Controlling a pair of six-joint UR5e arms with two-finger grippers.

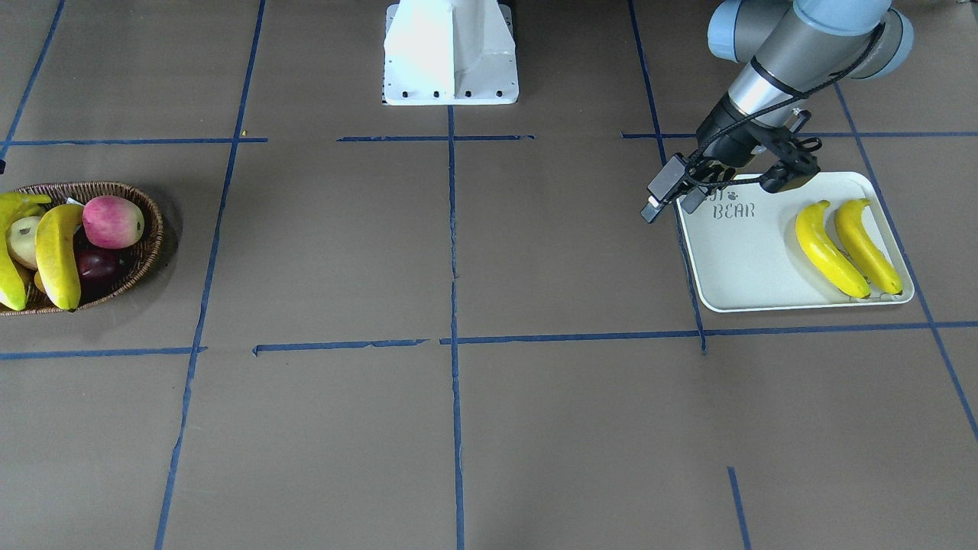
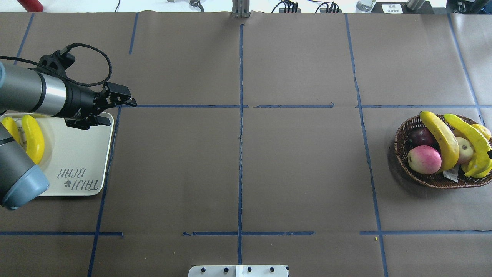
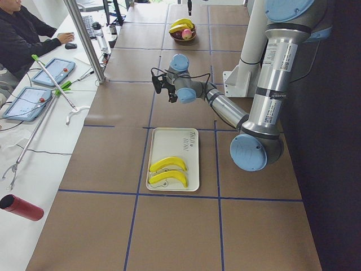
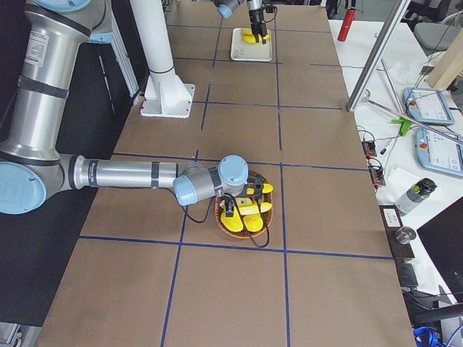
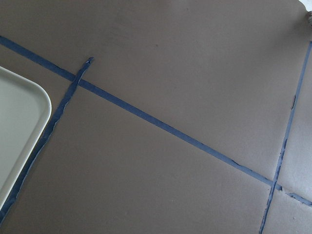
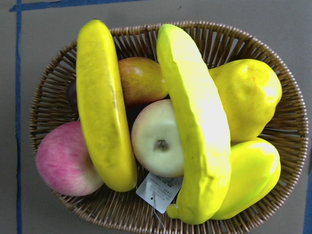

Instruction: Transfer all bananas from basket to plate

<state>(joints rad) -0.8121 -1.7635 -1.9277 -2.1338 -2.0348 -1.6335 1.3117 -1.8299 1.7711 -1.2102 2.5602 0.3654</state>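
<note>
Halfway through a fruit transfer: two long, curved bright-yellow bananas (image 1: pixel 829 252) lie side by side on the white rectangular plate (image 1: pixel 733 260) printed with a bear at the right of the front-facing frame. Two more bananas (image 6: pixel 105 107) sit in the shallow oval brown wicker basket (image 6: pixel 46 102) at the far left edge, well apart from the plate across the brown paper-covered surface (image 1: pixel 535 252). Those two lie arched over the other fruit, among them a pink-red apple (image 6: pixel 63 161), with a white paper tag (image 6: pixel 163 190) beneath. The left gripper (image 2: pixel 117 109) hovers over the plate's inner corner, its fingers apparently spread and holding nothing. The right gripper (image 4: pixel 242 210) hangs above the basket, open and empty. The bananas look light, rigid and smooth-skinned, so probably a little slippery. The mid-span of the left-hand one, raised clear of its neighbours, looks like the safest place to pinch across the width. The basket's low rim and the crowding fruit leave little side room, so a straight lift seems wise. Between basket and plate lie only blue tape lines (image 1: pixel 451 229), and half the plate is bare.
</note>
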